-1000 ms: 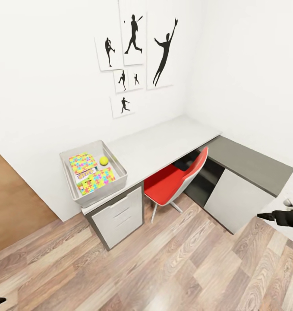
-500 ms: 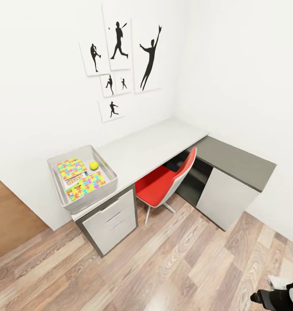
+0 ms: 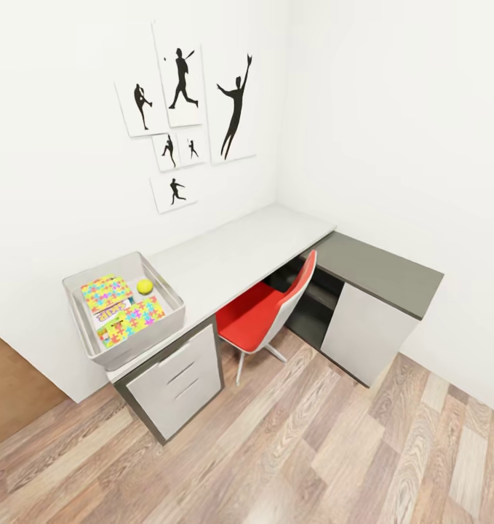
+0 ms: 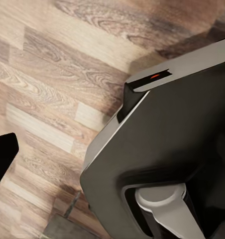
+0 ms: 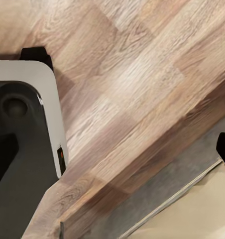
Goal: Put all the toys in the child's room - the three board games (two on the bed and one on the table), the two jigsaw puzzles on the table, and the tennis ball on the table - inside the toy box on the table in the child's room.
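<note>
The toy box [image 3: 175, 314] sits at the bench's [image 3: 239, 251] left end, holding two jigsaw puzzles [image 3: 130, 324] and the tennis ball [image 3: 145, 286]. Whether either tool is open or closed cannot be told.

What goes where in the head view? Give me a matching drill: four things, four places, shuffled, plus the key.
Things
1. tennis ball
2. red chair
3. silhouette prints
4. toy box

Places
A. on the wall above the table
B. on the table's left end, over the white drawers
C. inside the grey bin, beside the jigsaw puzzles
D. on the wood floor, tucked against the table's knee gap

Pairs: 1-C, 2-D, 3-A, 4-B
</note>
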`<state>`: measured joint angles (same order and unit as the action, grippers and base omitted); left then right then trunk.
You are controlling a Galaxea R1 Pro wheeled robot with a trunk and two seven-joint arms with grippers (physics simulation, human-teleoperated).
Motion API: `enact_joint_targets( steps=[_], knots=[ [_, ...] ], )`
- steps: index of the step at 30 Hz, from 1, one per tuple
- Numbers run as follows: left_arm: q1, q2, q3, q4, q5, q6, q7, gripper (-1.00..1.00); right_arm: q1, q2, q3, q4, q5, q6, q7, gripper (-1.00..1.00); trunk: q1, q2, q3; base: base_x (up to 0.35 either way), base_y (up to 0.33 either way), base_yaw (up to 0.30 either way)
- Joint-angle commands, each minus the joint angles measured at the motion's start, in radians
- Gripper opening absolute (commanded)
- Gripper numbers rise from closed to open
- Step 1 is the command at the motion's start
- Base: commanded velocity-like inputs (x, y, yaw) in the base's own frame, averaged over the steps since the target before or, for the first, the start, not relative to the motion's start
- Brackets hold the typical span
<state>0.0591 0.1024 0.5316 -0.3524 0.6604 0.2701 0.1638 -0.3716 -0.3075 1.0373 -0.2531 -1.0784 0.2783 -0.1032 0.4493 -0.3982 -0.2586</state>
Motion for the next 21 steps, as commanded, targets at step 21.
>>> enact_joint_targets(
  steps=[21],
  knots=[
    [-0.002,-0.002,0.004,0.047,-0.034,-0.086,-0.006,1.0,0.098,0.165,0.006,0.125,0.047,-0.132,0.003,1.0,0.001,-0.002,0.032,0.0,0.0,-0.023]
  ],
)
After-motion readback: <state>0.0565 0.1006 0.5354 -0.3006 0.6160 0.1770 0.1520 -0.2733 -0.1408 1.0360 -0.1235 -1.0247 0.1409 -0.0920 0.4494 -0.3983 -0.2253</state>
